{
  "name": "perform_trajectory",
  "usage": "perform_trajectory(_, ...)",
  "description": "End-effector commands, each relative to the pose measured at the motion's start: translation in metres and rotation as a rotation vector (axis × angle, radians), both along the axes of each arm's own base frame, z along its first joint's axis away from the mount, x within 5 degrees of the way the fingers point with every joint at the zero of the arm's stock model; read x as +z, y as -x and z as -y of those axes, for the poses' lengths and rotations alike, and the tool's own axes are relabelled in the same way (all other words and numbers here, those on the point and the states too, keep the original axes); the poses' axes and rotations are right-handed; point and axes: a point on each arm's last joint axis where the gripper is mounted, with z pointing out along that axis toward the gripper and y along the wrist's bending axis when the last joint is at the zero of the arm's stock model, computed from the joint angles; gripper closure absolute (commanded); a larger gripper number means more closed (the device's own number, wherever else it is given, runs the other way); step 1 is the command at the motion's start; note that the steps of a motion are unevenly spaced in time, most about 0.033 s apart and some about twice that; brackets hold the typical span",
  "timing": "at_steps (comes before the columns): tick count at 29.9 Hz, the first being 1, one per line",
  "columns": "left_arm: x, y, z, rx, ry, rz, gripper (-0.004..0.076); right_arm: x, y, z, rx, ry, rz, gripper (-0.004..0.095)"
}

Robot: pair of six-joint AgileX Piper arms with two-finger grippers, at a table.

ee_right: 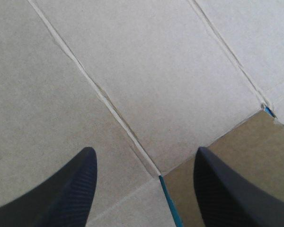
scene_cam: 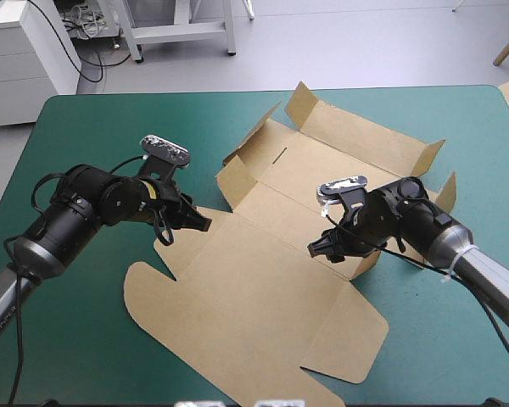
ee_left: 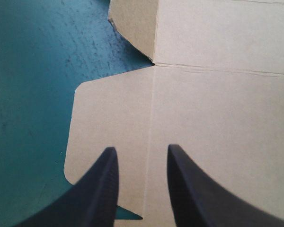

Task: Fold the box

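box [scene_cam: 263, 288] lying mostly flat mid tabletop [scene_cam: 85, 339], far flaps kinda sticking up | left hand [scene_cam: 205, 223] partly open at its left edge, holding nothing | right hand [scene_cam: 316, 250] half open over a crease, empty too

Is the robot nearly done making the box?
Barely started. Done: only the far flaps of the box stand up a little. In hand: the left hand and right hand are open at its sides, gripping nothing. Left: raising and tucking all the walls.
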Motion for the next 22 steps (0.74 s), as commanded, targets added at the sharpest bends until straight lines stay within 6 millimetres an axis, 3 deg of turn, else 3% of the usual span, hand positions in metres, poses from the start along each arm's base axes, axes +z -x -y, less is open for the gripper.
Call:
perform_trajectory(1, 0.021, 0.003, -0.001, 0.005, 0.059, 0.082, 0.0484, 0.021, 0.001, 0.0, 0.002, -0.042, 0.085, 0.0357)
perform_trajectory(13, 0.021, 0.003, -0.001, 0.005, 0.059, 0.082, 0.0484, 0.023, 0.001, 0.0, 0.02, -0.039, 0.095, 0.0357)
perform_trajectory(22, 0.021, 0.003, -0.001, 0.005, 0.059, 0.082, 0.0484, 0.072, 0.018, 0.009, 0.043, -0.086, 0.213, 0.0357)
